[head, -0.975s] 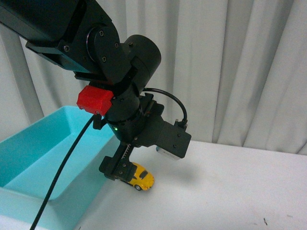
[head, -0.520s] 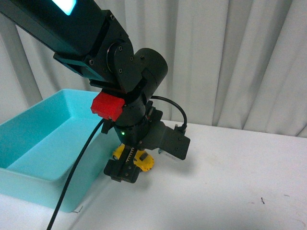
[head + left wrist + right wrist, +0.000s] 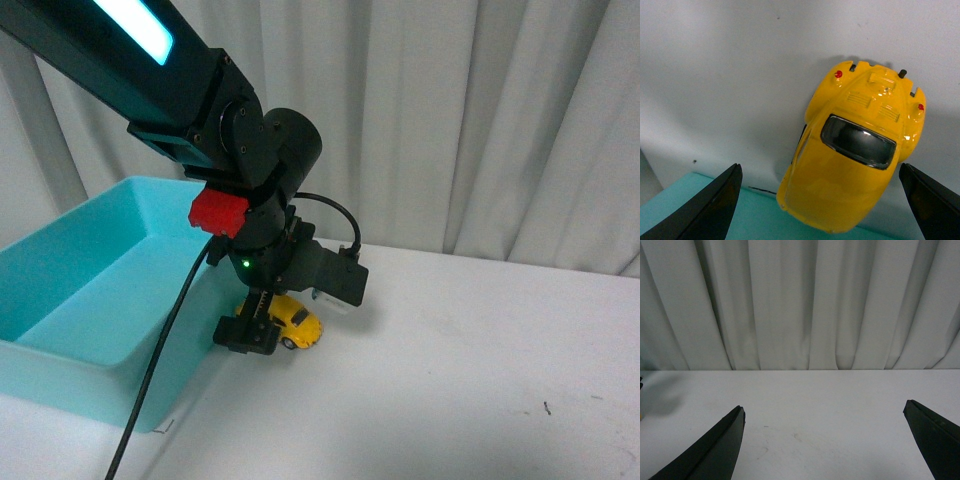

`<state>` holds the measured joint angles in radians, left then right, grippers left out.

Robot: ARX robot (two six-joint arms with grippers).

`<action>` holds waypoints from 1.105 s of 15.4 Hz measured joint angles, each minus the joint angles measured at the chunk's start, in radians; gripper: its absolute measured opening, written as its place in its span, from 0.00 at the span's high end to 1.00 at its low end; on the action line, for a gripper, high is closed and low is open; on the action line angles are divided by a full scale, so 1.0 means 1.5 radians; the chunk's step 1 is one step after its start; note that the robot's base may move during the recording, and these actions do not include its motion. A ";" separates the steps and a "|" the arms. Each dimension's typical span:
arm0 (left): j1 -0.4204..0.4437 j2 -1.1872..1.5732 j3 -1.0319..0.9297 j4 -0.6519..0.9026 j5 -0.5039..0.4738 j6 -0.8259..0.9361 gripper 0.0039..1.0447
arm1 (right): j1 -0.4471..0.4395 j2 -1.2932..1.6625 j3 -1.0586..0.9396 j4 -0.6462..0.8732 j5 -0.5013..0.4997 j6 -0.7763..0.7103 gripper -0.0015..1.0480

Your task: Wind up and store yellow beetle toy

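I count one beetle (image 3: pixel 855 155), one teal bin (image 3: pixel 60 370) and two grippers. The beetle stands on the table (image 3: pixel 480 380) just off the bin's 3 o'clock wall, under my left gripper (image 3: pixel 250 335), whose jaws are spread wide either side of it without touching; the right gripper (image 3: pixel 823 407) is spread too, holding nothing. The beetle looks light, hard and glossy, so I judge it slippery and apt to roll, and I'd pinch it across the door flanks, not the domed roof.

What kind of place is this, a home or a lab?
Probably a lab or test bench: plain white table, pale curtain backdrop, and a turquoise bin and yellow beetle toy laid out.
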<state>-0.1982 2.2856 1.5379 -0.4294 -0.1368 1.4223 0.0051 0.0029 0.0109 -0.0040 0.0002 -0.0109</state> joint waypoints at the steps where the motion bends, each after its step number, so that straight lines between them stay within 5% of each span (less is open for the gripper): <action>1: 0.004 0.007 0.001 0.002 0.003 0.001 0.14 | 0.000 0.000 0.000 0.000 0.000 0.000 0.06; 5: 0.013 0.013 0.001 0.017 0.009 0.017 0.53 | 0.000 0.000 0.000 0.000 0.000 0.000 0.06; 7: 0.013 0.008 0.001 0.018 0.017 0.033 0.61 | 0.000 0.000 0.000 0.000 0.000 0.000 0.06; 10: 0.004 -0.011 -0.022 0.009 0.047 0.095 0.62 | 0.000 0.000 0.000 0.000 0.000 0.000 0.06; 12: -0.020 -0.063 -0.048 -0.022 0.127 0.127 0.62 | 0.000 0.000 0.000 0.000 0.000 0.000 0.06; 17: -0.007 -0.313 -0.097 0.086 0.362 -0.161 0.62 | 0.000 0.000 0.000 0.000 0.000 0.000 0.06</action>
<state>-0.2081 1.8168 1.3926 -0.3004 0.4057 1.1812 0.0051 0.0032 0.0109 -0.0040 0.0002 -0.0109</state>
